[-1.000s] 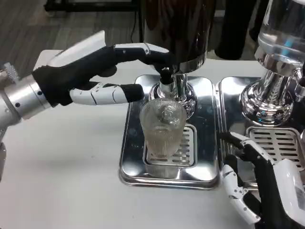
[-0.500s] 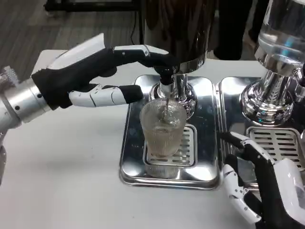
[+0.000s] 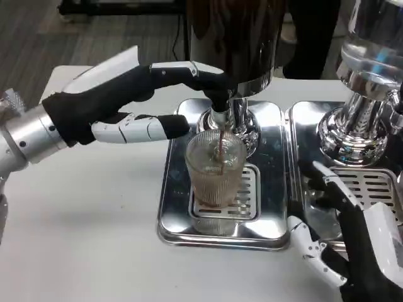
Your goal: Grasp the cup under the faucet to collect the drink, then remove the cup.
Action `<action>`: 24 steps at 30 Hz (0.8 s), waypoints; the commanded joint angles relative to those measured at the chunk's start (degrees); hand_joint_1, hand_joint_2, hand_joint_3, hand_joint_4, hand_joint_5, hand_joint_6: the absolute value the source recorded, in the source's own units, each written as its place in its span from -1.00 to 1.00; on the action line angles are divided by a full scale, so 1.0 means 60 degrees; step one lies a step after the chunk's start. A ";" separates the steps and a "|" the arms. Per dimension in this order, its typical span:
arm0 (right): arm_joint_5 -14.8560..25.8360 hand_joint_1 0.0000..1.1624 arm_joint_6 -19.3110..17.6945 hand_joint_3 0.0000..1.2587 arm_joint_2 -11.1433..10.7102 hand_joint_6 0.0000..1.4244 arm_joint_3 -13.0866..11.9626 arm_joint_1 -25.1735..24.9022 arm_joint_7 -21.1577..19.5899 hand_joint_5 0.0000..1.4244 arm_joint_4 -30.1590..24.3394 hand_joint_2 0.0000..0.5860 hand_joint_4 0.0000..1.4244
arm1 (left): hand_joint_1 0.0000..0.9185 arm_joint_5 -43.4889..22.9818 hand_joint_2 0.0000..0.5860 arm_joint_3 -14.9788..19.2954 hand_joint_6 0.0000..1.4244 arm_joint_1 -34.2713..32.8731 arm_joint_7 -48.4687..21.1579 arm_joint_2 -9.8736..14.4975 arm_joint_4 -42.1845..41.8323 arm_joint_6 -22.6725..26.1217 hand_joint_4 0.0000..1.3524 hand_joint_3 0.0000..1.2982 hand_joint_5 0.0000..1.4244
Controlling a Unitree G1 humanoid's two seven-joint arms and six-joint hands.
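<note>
Silver forearm on the left reaches in level from the picture's left edge, and the left robot hand [image 3: 119,107] is stretched toward the faucet [image 3: 220,104]: its upper finger lies against the faucet under the dark dispenser [image 3: 233,38], the lower fingers point toward the cup [image 3: 216,168] but stop just short of it, holding nothing, spread apart. One ribbed clear cup stands upright, long axis vertical, mouth up, on the grille of the left drip tray [image 3: 176,220], directly under the faucet; a thin brown stream runs into it. The right robot hand [image 3: 343,251] hovers at the lower right above the white counter [image 3: 82,239], fingers loosely apart and empty, near the tray's corner. Two steel drip trays and two dispensers stand side by side.
</note>
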 commanded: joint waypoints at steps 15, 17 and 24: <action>0.1104 -0.22 0.0543 -1.00 0.0123 -0.39 -0.0075 -0.0949 0.1473 -0.75 0.0102 -0.30 -0.99 | -1.00 0.0135 -0.66 -0.0193 -0.64 0.0288 -0.0275 0.0065 -0.0176 0.0024 -0.65 -0.57 -0.62; 0.1256 -0.22 0.0570 -1.00 0.0152 -0.43 -0.0056 -0.1086 0.1616 -0.78 0.0193 -0.30 -1.00 | -1.00 0.0140 -0.65 -0.0190 -0.64 0.0308 -0.0268 0.0070 -0.0189 0.0041 -0.64 -0.57 -0.61; 0.1433 -0.22 0.0647 -1.00 0.0231 -0.48 -0.0015 -0.1429 0.1872 -0.81 0.0413 -0.30 -1.00 | -1.00 0.0148 -0.65 -0.0173 -0.64 0.0359 -0.0236 0.0092 -0.0263 0.0063 -0.64 -0.57 -0.60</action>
